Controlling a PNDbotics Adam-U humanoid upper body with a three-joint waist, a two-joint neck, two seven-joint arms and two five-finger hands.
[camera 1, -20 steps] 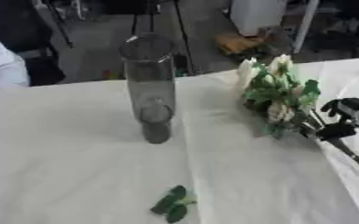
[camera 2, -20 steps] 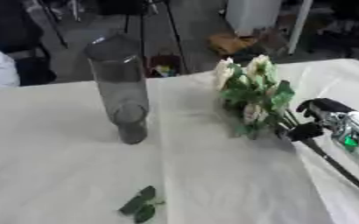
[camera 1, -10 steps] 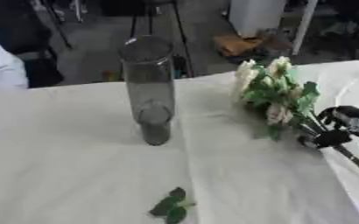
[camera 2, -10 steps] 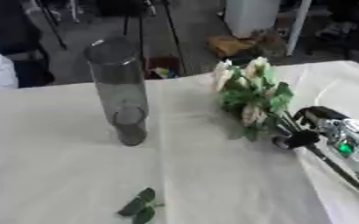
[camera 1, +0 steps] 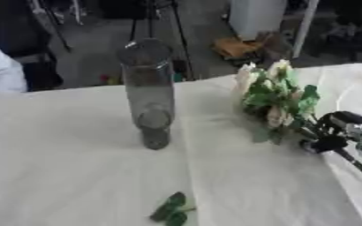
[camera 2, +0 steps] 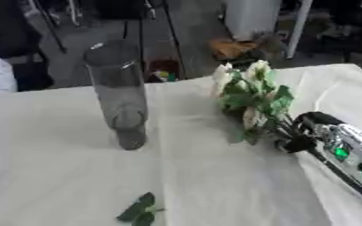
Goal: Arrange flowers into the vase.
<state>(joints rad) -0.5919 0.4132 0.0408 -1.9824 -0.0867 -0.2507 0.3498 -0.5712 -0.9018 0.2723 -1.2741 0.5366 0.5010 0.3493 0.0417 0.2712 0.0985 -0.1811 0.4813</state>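
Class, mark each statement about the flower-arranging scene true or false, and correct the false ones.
1. The vase stands upright and holds no flowers. True.
2. The flowers lie left of the vase. False: they are to its right.
3. The right hand is at the flowers' stems. True.
4. A loose leafy sprig lies on the cloth nearer the camera than the vase. True.
5. The robot's left hand grips the vase. False: no left hand shows.

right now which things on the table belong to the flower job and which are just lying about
Part of the job:
- tall clear vase, upright and empty
- bunch of white flowers, lying on the cloth
- right hand, at the flower stems

Just lying about:
- loose green leaf sprig near the front edge
- white tablecloth
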